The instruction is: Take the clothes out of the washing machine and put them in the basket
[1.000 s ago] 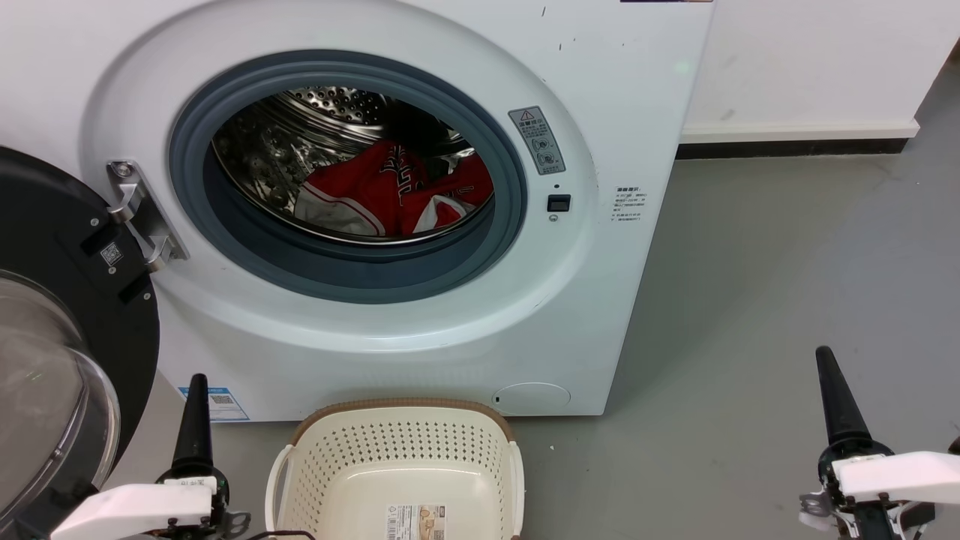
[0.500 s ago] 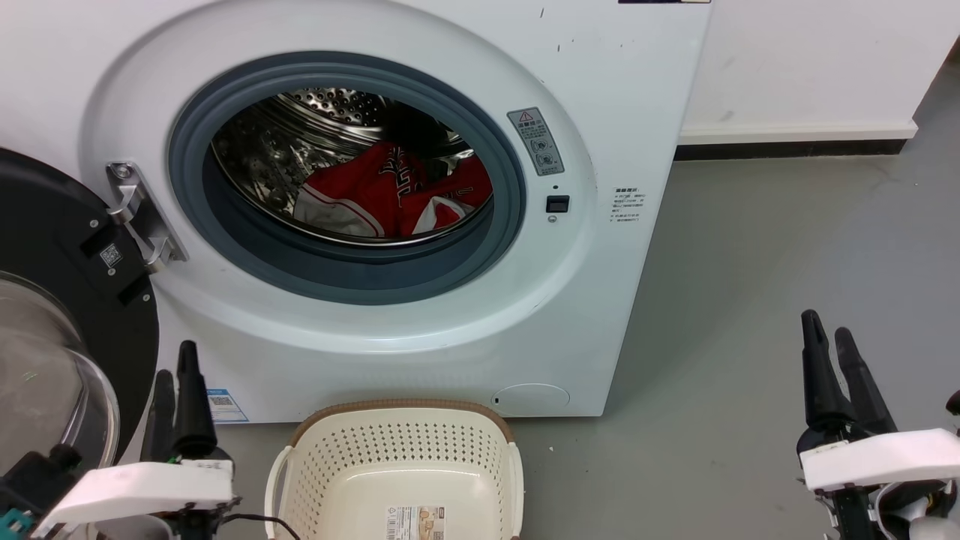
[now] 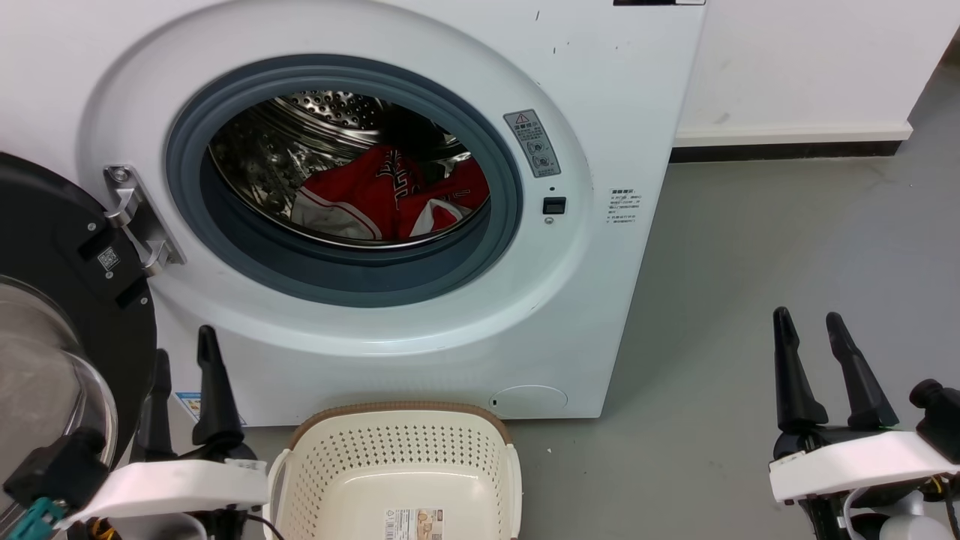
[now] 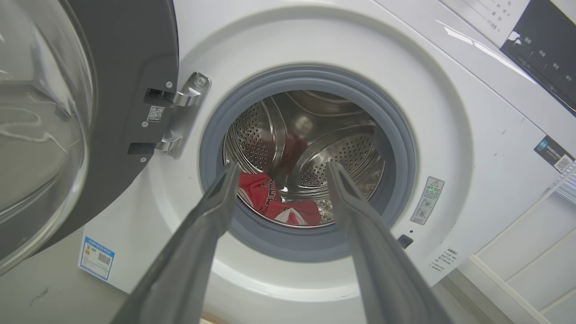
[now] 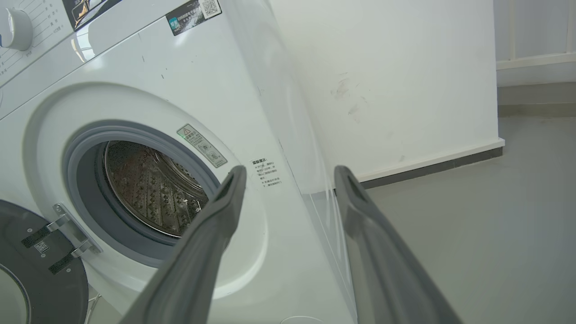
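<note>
Red clothes [image 3: 382,199] with white panels lie in the steel drum of the white washing machine [image 3: 600,112], whose porthole stands open; the clothes [image 4: 279,202] also show in the left wrist view. The cream basket [image 3: 401,431] sits on the floor just below the porthole, holding nothing. My left gripper [image 3: 184,345] is open at the lower left, beside the basket and in front of the washing machine [image 4: 450,112]. My right gripper [image 3: 806,316] is open over the floor at the lower right, well off the machine's right side. Both hold nothing.
The black-framed glass door [image 3: 52,315] is swung open at the left, close to my left arm. Grey floor [image 3: 787,240] stretches to the right of the machine up to a white wall [image 3: 810,60] with a dark skirting.
Both grippers have risen into the picture and stayed open. The head camera has shifted slightly.
</note>
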Available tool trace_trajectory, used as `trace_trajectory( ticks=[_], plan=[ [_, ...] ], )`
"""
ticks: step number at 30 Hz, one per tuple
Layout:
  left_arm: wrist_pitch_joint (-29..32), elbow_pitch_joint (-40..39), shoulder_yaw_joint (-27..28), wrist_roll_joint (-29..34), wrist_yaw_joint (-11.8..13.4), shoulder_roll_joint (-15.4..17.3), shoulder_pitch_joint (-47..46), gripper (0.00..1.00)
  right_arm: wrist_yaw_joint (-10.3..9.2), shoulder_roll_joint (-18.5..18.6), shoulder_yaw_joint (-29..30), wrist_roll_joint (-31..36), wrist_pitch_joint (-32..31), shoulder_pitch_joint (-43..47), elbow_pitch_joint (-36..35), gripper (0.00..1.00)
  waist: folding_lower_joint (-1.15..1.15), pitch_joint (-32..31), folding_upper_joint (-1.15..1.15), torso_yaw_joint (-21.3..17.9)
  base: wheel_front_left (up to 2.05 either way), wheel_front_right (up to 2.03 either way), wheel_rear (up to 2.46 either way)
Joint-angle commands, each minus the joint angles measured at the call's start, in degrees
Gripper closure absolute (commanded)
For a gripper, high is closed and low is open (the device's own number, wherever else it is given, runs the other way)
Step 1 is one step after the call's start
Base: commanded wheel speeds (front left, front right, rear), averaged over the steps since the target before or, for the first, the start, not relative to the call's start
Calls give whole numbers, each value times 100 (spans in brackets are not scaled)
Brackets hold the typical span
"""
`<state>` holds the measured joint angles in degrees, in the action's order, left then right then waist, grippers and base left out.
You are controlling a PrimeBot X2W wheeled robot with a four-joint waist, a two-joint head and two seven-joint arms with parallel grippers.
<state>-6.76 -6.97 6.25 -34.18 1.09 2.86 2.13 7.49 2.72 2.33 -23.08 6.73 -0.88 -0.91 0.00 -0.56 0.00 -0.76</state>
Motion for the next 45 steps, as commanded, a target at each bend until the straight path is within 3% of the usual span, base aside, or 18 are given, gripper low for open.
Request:
trace_trajectory(
  ticks=[1,16,25,32,45],
  plan=[
    [-47,-142,-46,164,41,34,3,0,1,18,-23,163,47,11,-106,0,0,1,0,-4,0,0,0],
    [-279,-289,-981,1114,660,513,246,0,0,19,-159,1281,278,142,-31,0,0,-46,0,-56,0,0,0],
    [-400,67,-1145,1400,590,554,384,0,0,20,-226,1911,400,201,28,0,0,-84,0,-79,0,0,0],
    [-488,119,-1229,1790,377,583,471,0,0,20,-257,2228,495,254,189,0,0,-105,0,-101,0,0,0],
    [-657,16,-1300,2579,329,597,578,0,-1,20,-219,2670,655,267,324,0,0,-102,0,-141,0,0,0]
  ],
)
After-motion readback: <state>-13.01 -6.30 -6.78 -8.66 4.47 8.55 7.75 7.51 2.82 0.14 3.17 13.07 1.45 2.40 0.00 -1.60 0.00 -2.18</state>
